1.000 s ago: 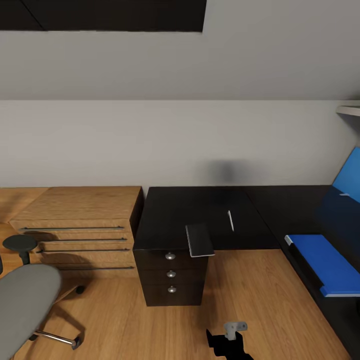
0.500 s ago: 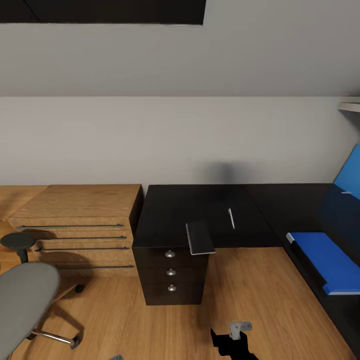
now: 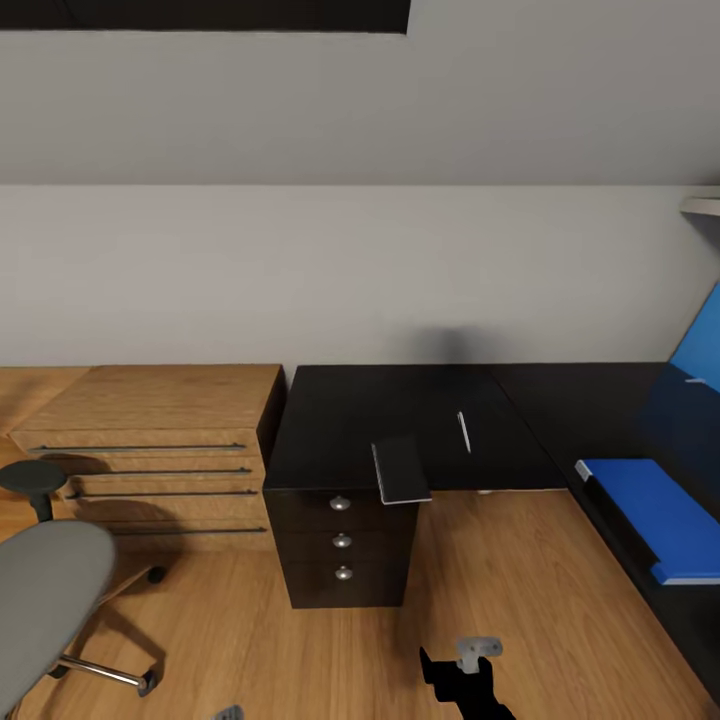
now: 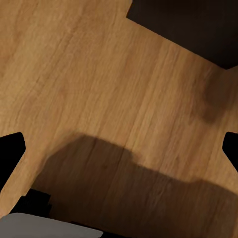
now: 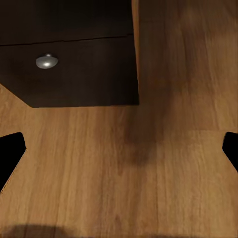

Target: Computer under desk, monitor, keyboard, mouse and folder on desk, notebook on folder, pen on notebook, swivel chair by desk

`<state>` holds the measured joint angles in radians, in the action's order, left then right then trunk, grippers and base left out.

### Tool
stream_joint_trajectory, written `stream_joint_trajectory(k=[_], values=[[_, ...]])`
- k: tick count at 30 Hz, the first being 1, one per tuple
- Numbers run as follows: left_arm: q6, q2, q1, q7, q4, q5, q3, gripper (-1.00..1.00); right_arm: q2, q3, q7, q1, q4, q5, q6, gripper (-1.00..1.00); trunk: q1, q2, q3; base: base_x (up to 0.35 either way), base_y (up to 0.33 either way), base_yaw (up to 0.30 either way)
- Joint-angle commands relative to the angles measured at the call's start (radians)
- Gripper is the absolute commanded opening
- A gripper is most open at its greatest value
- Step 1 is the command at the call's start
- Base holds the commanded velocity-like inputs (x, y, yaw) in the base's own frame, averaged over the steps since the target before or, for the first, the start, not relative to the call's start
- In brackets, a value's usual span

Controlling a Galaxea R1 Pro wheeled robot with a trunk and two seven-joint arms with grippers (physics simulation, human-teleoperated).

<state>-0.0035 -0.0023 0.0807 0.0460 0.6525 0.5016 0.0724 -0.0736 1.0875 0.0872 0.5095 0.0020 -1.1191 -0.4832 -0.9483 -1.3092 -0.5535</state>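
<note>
The grey notebook (image 3: pixel 401 470) lies on a black top, overhanging its front edge above a three-drawer black unit (image 3: pixel 342 545). The thin pen (image 3: pixel 463 432) lies just right of it on the same top. At the right, the blue folder (image 3: pixel 650 498) rests flat on the glossy black desk (image 3: pixel 590 410). The swivel chair (image 3: pixel 45 595), with its grey seat, stands at the lower left. My right gripper (image 5: pixel 119 148) is open over bare wood floor in front of the drawer unit. My left gripper (image 4: pixel 119 148) is open too, over floor and holding nothing.
Low oak drawers (image 3: pixel 150 440) stand left of the black unit against the white wall. A tilted blue panel (image 3: pixel 705 345) rises at the far right edge. My right arm's end (image 3: pixel 468 675) hangs low over the wood floor (image 3: pixel 500 580) between the unit and the desk.
The whole view has shifted slightly, so the camera moved. Notebook, pen and folder lie as before. A small grey tip has come in at the lower edge, left of centre.
</note>
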Motion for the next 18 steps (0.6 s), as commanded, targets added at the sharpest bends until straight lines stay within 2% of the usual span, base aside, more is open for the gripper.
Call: stream_joint_trajectory(k=[1,3,4,5,6,7,9,10,11,13,15,17,18], values=[[-0.004,0.001,0.000,0.005,0.001,0.009,0.005,1.00,-0.007,-0.005,-0.011,0.002,-0.010,-0.012,-0.001,1.00,-0.004,-0.008,-0.004,0.000,0.000,0.000],[-0.007,0.001,0.000,0.005,0.001,0.009,0.006,1.00,-0.015,-0.012,-0.042,0.004,-0.032,-0.017,0.001,1.00,-0.012,-0.022,-0.010,0.000,0.000,0.000],[-0.008,0.001,0.001,0.005,0.001,0.009,0.007,1.00,-0.019,-0.027,-0.079,0.006,-0.063,-0.032,0.002,1.00,-0.015,-0.029,-0.014,0.000,0.000,0.000],[-0.009,0.001,0.001,0.005,0.001,0.009,0.007,1.00,-0.019,-0.056,-0.112,0.011,-0.098,-0.061,0.003,1.00,-0.019,-0.036,-0.017,0.000,0.000,0.000],[-0.010,0.001,0.001,0.006,0.001,0.009,0.006,1.00,-0.012,-0.103,-0.134,0.025,-0.133,-0.107,0.003,1.00,-0.023,-0.043,-0.020,0.000,0.000,0.000],[-0.011,0.001,0.000,0.006,0.001,0.009,0.006,1.00,-0.009,-0.125,-0.141,0.032,-0.148,-0.129,0.004,1.00,-0.027,-0.050,-0.023,0.000,0.000,0.000],[-0.012,0.000,0.000,0.007,0.001,0.009,0.004,1.00,0.006,-0.209,-0.149,0.064,-0.218,-0.206,0.015,1.00,-0.035,-0.064,-0.029,0.000,0.000,0.000],[-0.012,0.000,0.001,0.008,0.000,0.009,0.004,1.00,0.011,-0.245,-0.146,0.074,-0.262,-0.230,0.027,1.00,-0.038,-0.071,-0.032,0.000,0.000,0.000],[-0.012,0.000,0.001,0.008,-0.002,0.010,0.004,1.00,0.013,-0.262,-0.144,0.077,-0.283,-0.239,0.034,1.00,-0.042,-0.078,-0.035,0.000,0.000,0.000],[-0.013,-0.001,0.000,0.009,-0.015,0.010,0.006,1.00,0.031,-0.338,-0.134,0.085,-0.356,-0.262,0.063,1.00,-0.050,-0.092,-0.042,0.000,0.000,0.000],[-0.013,-0.002,0.000,0.009,-0.021,0.010,0.007,1.00,0.043,-0.375,-0.120,0.087,-0.384,-0.268,0.078,1.00,-0.058,-0.106,-0.048,0.000,0.000,0.000],[-0.013,-0.003,0.001,0.009,-0.028,0.009,0.008,1.00,0.073,-0.423,-0.057,0.089,-0.429,-0.274,0.126,1.00,-0.065,-0.120,-0.054,0.000,0.000,0.000],[-0.013,-0.003,0.001,0.009,-0.029,0.009,0.008,1.00,0.081,-0.430,-0.033,0.089,-0.436,-0.275,0.142,1.00,-0.069,-0.127,-0.057,0.000,0.000,0.000]])
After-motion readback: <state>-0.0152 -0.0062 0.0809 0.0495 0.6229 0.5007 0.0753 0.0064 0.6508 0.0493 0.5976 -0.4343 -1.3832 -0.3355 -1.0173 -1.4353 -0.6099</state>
